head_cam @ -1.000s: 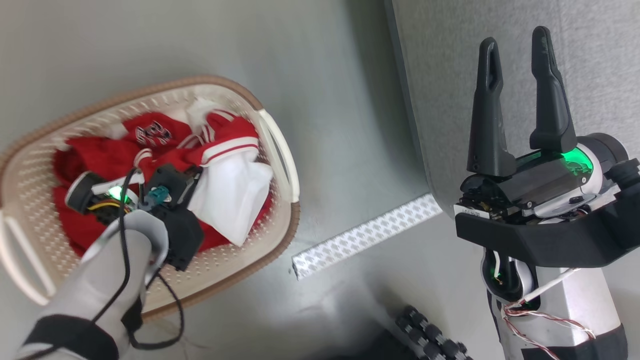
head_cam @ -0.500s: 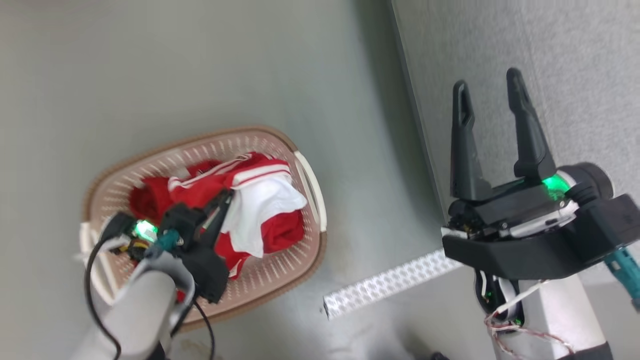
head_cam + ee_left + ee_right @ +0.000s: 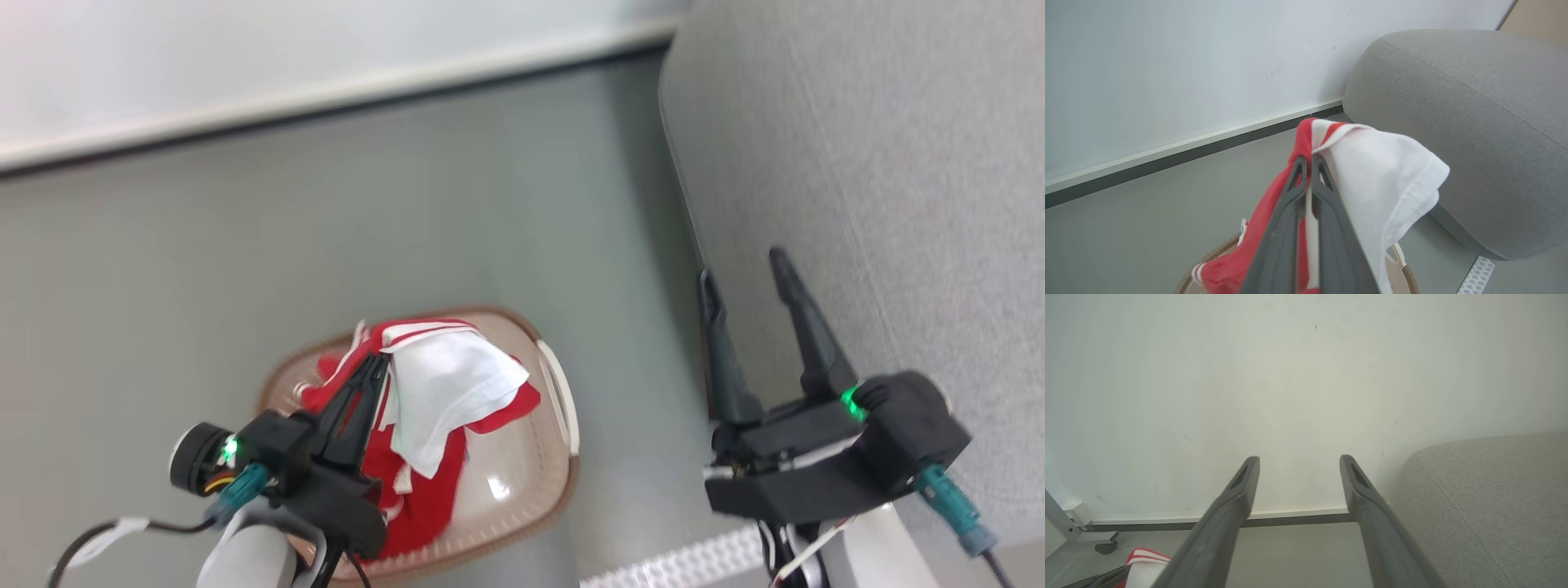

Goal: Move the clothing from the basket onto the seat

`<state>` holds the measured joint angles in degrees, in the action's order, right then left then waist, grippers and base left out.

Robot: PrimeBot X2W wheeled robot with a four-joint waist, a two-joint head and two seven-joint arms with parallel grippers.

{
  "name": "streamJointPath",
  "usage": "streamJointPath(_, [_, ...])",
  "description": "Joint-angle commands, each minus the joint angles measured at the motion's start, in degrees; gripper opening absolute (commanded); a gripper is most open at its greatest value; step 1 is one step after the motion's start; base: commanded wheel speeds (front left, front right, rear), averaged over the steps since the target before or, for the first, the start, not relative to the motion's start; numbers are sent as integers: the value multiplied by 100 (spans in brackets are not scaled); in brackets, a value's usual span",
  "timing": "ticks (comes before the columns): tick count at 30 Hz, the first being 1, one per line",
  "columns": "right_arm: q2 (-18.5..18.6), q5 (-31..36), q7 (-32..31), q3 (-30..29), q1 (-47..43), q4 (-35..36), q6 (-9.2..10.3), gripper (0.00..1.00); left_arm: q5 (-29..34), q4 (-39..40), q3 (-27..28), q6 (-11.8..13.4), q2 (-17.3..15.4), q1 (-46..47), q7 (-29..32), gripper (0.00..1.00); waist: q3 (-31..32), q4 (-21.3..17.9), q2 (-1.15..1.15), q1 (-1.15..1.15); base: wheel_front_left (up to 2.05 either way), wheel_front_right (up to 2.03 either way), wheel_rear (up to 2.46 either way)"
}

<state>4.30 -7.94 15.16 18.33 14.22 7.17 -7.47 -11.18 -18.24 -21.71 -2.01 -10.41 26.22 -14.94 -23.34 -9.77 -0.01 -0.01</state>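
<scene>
Clothing (image 3: 449, 384), soft red-and-white sportswear, pinched by left end effector (image 3: 380, 359) over cream perforated basket (image 3: 574, 478); light-grey fabric seat (image 3: 882, 163) at two o'clock, beyond spread right end effector (image 3: 740, 265).

you see the clothing (image 3: 1392, 183) as soft, matt cloth, red and white alike. the basket (image 3: 510, 457) is smooth plastic, and its floor is glossy with a bright glint. the seat (image 3: 1474, 102) wears a matt, grainy woven fabric. the fingers (image 3: 1224, 522) of the right gripper (image 3: 1299, 457) look like smooth, matt dark plastic. the floor (image 3: 245, 269) is smooth with a dull sheen.
</scene>
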Motion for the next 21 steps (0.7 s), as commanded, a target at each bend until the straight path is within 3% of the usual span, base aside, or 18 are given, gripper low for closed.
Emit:
streamJointPath(1, [74, 4, 11, 49, -173, -65, -4, 100, 76, 208, 158, -38, 48, -251, -25, 0, 813, 345, 1, 1, 0, 0, 0])
streamJointPath(11, [215, -56, 11, 302, -868, -422, -4, 100, 298, 1234, 857, -183, 281, -1024, -26, 0, 2037, 302, 1, 1, 0, 0, 0])
streamJointPath(21, [276, -93, 11, 444, -1087, -502, -4, 100, 434, 1897, 1176, -301, 446, -1076, -26, 0, 2393, 237, 1, 1, 0, 0, 0])
